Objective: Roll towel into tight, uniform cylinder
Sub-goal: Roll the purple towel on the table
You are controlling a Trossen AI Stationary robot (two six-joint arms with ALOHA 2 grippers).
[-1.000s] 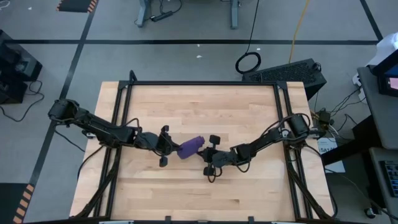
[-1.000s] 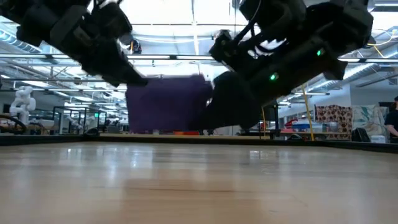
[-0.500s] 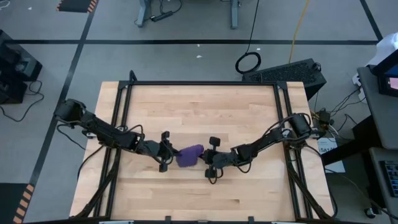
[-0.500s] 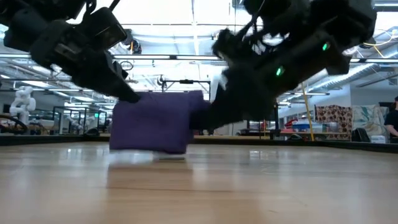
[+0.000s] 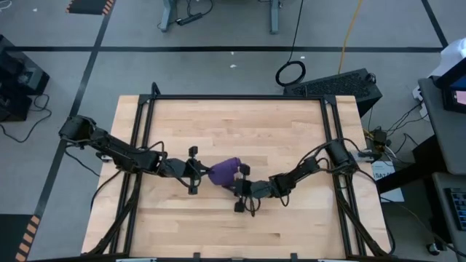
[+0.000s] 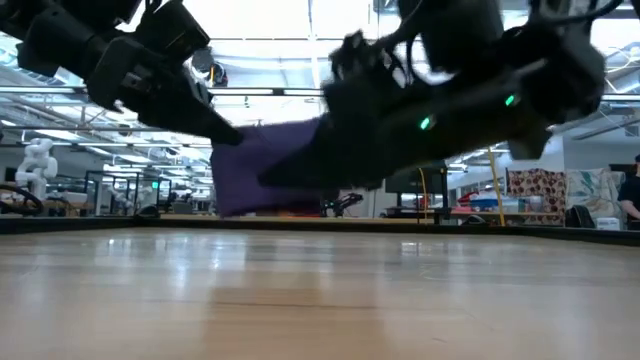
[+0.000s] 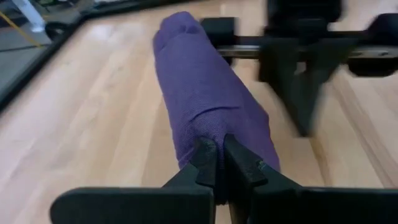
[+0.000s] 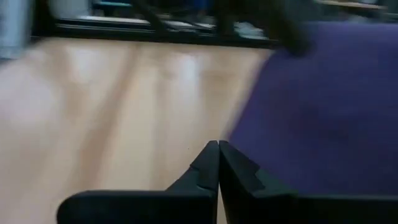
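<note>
Left claw (image 7: 217, 163) pinched the rolled towel (image 7: 205, 99) clear of the worktop (image 5: 233, 138), likely keeping it tight; right claw (image 8: 217, 163) closed empty alongside

Robotics laboratory in a large open hall. A wooden desk (image 5: 233, 138) stands on a grey floor marked with tape lines (image 5: 218, 49); cables (image 5: 291, 73), ceiling strip lights (image 6: 310, 40), framed workstations (image 6: 120, 190) and a white humanoid robot (image 6: 38, 165) lie beyond.
</note>
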